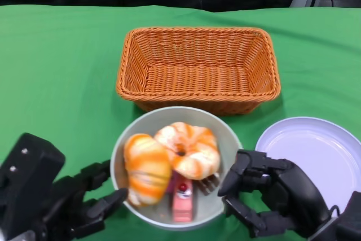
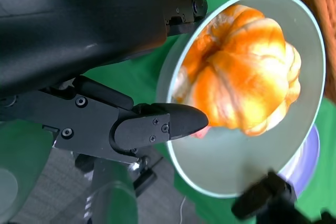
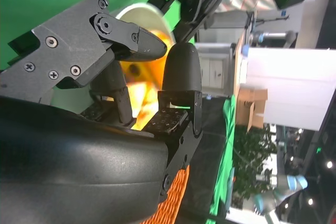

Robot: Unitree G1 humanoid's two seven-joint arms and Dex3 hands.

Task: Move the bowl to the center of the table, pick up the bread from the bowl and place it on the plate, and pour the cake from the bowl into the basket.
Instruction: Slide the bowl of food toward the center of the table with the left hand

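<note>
The bowl (image 1: 176,167) is seen at the near middle of the green table (image 1: 56,66), just in front of the woven basket (image 1: 198,66), and it is flanked by both hands. The left hand (image 1: 53,201) is placed at the bowl's left rim, and the right hand (image 1: 271,196) at its right rim. Whether the fingers really press on the rim cannot be told; in the left wrist view the fingertips lie very near the edge or on it, so the grasp is not confirmed for either hand. Nothing else is held by them.

In the bowl two pieces of bread are found: one striped bread (image 1: 146,167) on the left, with its long axis running near to far, and one round bread (image 1: 189,149) beside it, to the right. A small pink cake (image 1: 181,198) is lying under them at the near side. The basket holds nothing visible. The white plate (image 1: 316,150) is set to the right, close to the right hand, and is bare.

The bread is judged to lie between the hands, slightly nearer to the left one, while the plate is nearer to the right one.
</note>
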